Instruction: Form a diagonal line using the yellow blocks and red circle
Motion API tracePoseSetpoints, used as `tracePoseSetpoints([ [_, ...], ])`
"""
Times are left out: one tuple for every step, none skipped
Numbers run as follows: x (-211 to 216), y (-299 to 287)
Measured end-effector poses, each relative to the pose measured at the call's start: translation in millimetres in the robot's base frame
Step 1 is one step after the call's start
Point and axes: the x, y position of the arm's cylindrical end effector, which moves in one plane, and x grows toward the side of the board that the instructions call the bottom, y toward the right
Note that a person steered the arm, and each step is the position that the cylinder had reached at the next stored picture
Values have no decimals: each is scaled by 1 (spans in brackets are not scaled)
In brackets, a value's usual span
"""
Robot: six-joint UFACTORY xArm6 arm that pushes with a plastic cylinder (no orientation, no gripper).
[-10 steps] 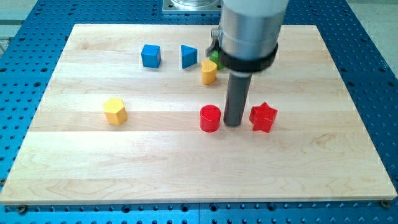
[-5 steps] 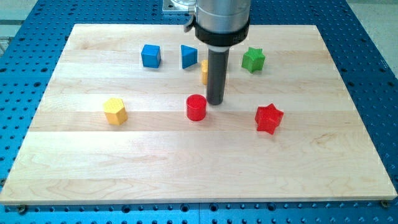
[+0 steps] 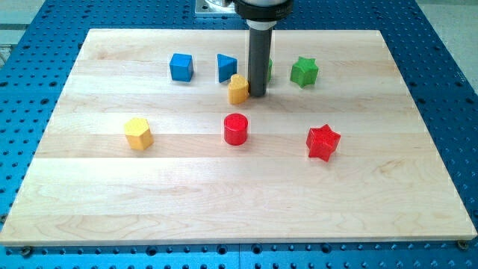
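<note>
Camera view: red circle (image 3: 235,128) at table (image 3: 373,194) centre. Small yellow block (image 3: 238,89) above it, touching my tip (image 3: 257,94) on its right side. Yellow hexagon (image 3: 138,133) well apart toward the view's left. No jaws fitted: bare rod, holding nothing. Blue cube (image 3: 181,66), blue triangle (image 3: 226,67), green star (image 3: 304,71) along the top; red star (image 3: 323,142) at right.

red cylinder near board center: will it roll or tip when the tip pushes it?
The red cylinder stands on its flat end, so it will probably slide rather than roll. It looks squat, so tipping seems unlikely. Being round, it may slip sideways off my tip on an off-centre push. My tip now sits beside the small yellow block.
</note>
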Motion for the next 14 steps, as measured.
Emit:
tracePoseSetpoints([
  [75, 52],
  [145, 16],
  [137, -35],
  [99, -38],
  [76, -37],
  [120, -67],
  [138, -127],
  [141, -150],
  [141, -150],
  [141, -175],
  [156, -239],
  [121, -276],
  [85, -245],
  [104, -168],
])
